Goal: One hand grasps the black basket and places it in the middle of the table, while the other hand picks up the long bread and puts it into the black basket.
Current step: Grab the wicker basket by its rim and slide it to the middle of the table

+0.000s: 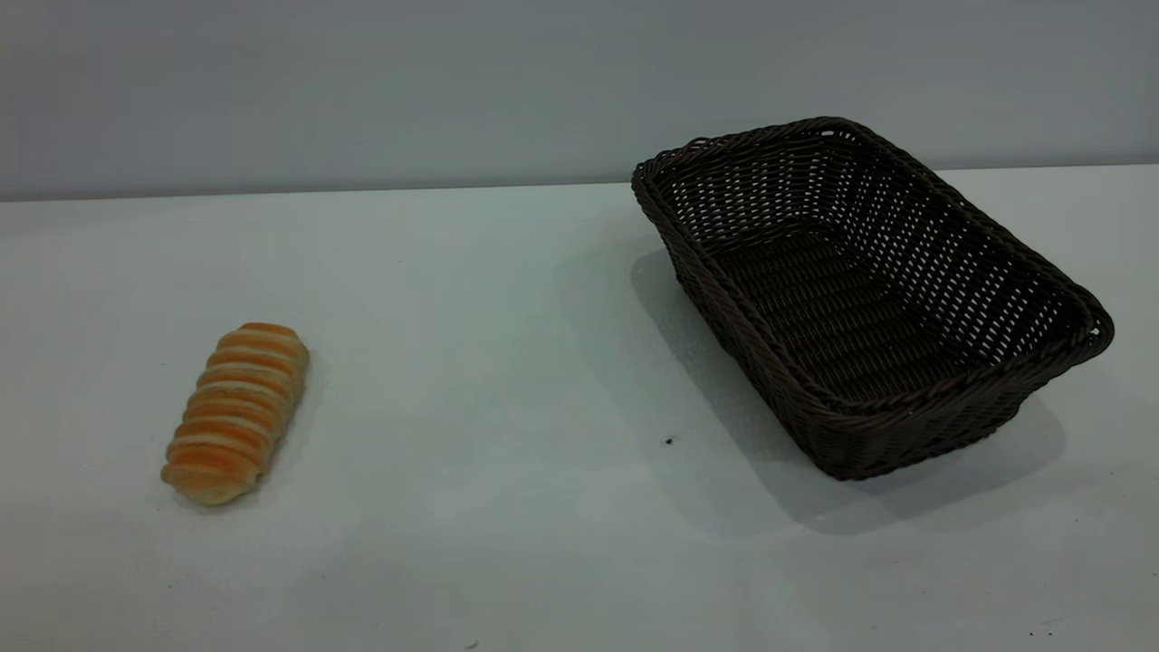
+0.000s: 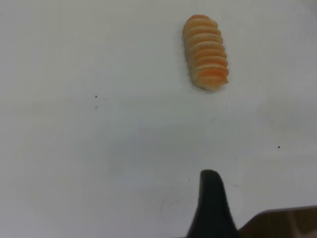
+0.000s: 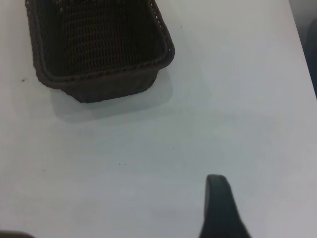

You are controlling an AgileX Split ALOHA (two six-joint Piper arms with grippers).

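The black basket [image 1: 914,439] stands empty on the right half of the table [image 1: 507,380], turned at an angle. It also shows in the right wrist view [image 3: 163,54]. The long bread [image 1: 237,412] lies on the table's left half, far from the basket, and shows in the left wrist view [image 2: 205,52]. Neither gripper shows in the exterior view. My left gripper [image 2: 210,208] is only a black tip above bare table, well short of the bread. My right gripper [image 3: 220,208] is likewise a black tip above bare table, apart from the basket.
A tiny dark speck [image 1: 669,441] lies on the table left of the basket. The table's edge [image 3: 303,64] runs past the basket's side in the right wrist view. A brown patch [image 2: 282,223] fills one corner of the left wrist view.
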